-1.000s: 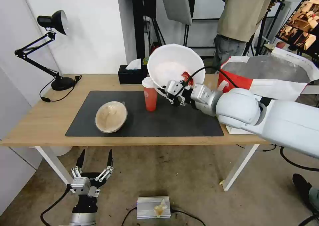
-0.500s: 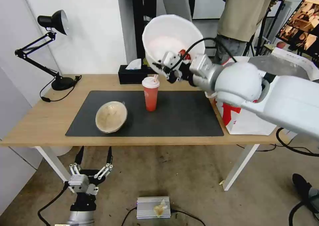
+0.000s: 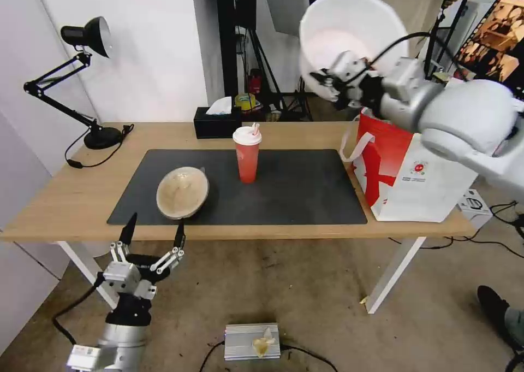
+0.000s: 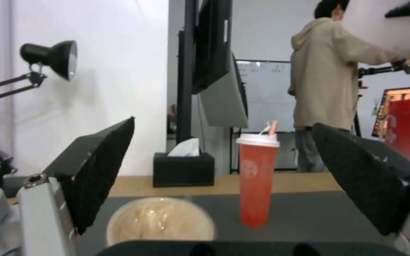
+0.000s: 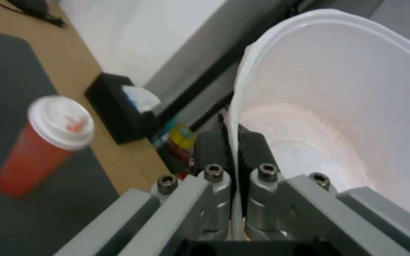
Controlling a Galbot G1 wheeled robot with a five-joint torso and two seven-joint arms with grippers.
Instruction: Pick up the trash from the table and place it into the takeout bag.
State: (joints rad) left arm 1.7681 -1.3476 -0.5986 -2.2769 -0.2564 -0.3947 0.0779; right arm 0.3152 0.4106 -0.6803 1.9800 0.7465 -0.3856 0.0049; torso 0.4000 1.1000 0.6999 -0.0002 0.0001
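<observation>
table (image 3: 82, 197): cup, tan bowl | right tool (image 3: 334, 82) clamps white bowl (image 3: 349, 33) rim, above bag (image 3: 415, 175)

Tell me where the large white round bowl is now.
In the head view, the large white round bowl is held up by the right end effector, above the white-and-red takeout bag.

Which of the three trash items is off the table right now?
The large white round bowl, pinched by its rim in the right gripper above the takeout bag. The red cup and tan bowl sit on the mat.
</observation>
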